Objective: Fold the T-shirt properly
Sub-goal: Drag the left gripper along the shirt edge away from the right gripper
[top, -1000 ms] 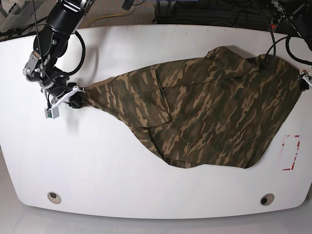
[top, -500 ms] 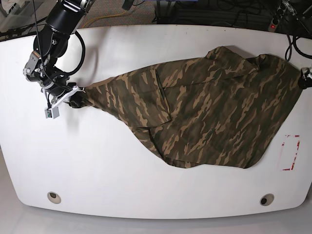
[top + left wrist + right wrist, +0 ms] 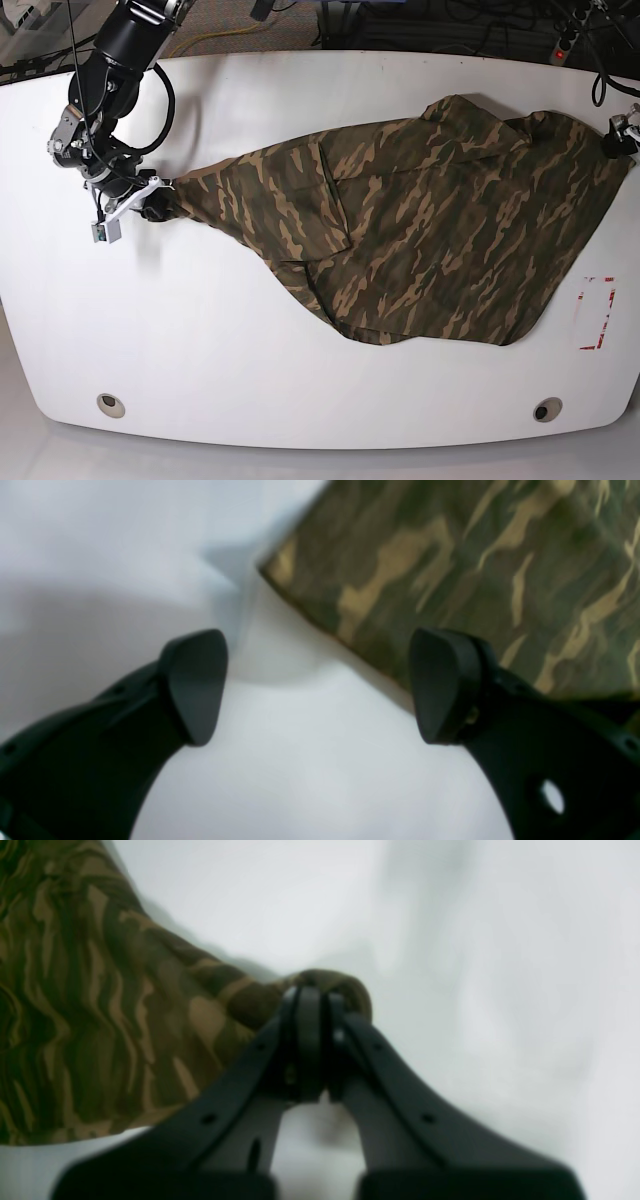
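White, smooth tabletop (image 3: 250, 330) with rounded corners forms the work surface. Right gripper (image 3: 312, 1010) is clamped on a bunched corner of the T-shirt (image 3: 420, 230), drawing that end into a taut point, presumably to spread the cloth before folding. Left gripper (image 3: 320, 685) hovers with jaws wide apart and empty, just beside the opposite hem. Between them the soft camouflage garment lies crumpled and creased across the table's middle and far side.

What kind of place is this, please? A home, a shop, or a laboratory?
Probably a robotics laboratory. A camouflage T-shirt lies on a bare white table with a red-marked rectangle, a black robot arm stands at it, and cables run behind the table.
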{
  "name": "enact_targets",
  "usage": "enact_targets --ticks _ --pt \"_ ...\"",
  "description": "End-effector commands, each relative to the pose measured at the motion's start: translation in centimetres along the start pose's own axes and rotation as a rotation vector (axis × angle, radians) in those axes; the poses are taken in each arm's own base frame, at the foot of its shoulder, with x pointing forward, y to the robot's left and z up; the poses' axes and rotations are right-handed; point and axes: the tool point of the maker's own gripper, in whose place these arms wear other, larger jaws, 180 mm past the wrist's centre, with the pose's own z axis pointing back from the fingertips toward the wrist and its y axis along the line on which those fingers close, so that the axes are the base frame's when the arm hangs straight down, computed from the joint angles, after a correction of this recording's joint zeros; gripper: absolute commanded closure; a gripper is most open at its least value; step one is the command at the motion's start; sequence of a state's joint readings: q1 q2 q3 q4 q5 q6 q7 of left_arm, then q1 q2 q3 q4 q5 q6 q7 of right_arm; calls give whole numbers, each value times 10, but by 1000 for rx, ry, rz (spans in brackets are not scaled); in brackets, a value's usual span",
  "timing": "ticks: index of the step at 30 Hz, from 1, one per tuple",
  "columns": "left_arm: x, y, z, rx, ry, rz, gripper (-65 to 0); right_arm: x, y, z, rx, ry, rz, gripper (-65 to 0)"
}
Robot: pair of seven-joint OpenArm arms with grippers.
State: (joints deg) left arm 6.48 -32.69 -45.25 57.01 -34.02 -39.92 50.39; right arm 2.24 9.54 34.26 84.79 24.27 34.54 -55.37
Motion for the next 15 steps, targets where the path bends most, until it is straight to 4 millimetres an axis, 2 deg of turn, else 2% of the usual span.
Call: enact_targets --ticks 1,3,9,12,15 --pt "9 5 4 9 -4 -10 -536 22 -2 6 0 -62 21 0" --pt "11 1 1 0 -10 -8 -536 22 -2 6 0 -62 21 0" --pt "16 -31 -22 -68 23 -65 -535 22 -2 6 0 -62 21 0" --pt "16 -37 -26 -80 31 -77 -531 22 -2 6 0 -62 21 0" --pt "23 -48 -33 -103 2 -60 -501 22 -2 6 0 -62 21 0"
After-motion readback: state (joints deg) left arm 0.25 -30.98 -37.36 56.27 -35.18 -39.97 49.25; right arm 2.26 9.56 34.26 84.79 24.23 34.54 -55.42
